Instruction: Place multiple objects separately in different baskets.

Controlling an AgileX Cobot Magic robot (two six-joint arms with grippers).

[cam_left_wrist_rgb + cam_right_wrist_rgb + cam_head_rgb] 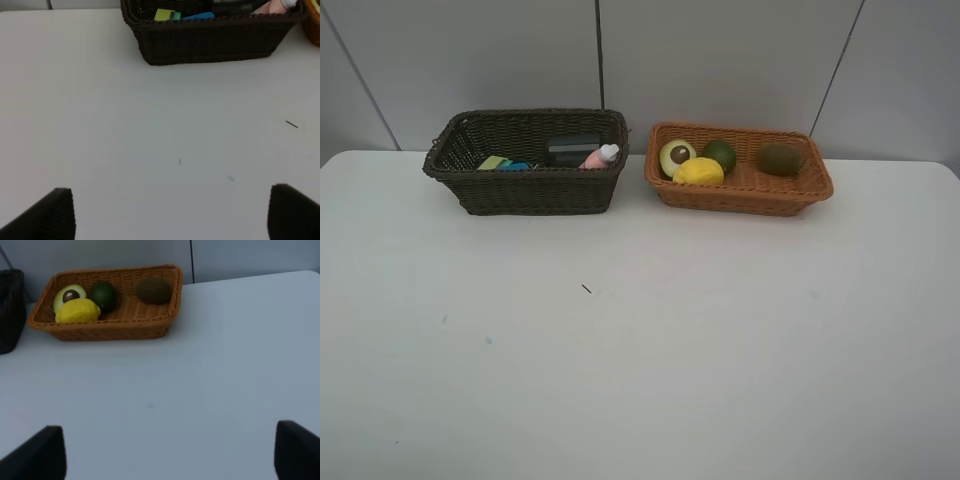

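Judging by how things lie now, the sorting looks finished or very close to it. No loose item shows on the white worktop (640,350) in any view; only a few small dark specks mark it.

The orange basket (740,195) holds the fruit: a yellow lemon (698,172) at the front, touching a halved avocado (676,156) with its brown pit facing out, a dark green fruit (721,154) just behind them, and a brown kiwi (780,158) apart near the far right end. The dark basket (525,190), just beside it on the left, holds the other things: a pink bottle with a white cap (601,156), a black object (572,148) behind it, and something yellow-green (493,162) with a blue piece (516,166) next to it.

Both hands are empty and spread wide. The left hand (172,212) hangs over bare worktop in front of the dark basket, and the right hand (172,452) hangs over bare worktop in front of the orange basket. Neither touches anything.

Much of the dark basket's inside is hidden by its deep front wall, so I cannot tell whether a grey cup or a black eraser lies there, nor what the black object is. From the high camera neither arm is in view. Each wrist view shows only its fingertips, cut off at the edge.
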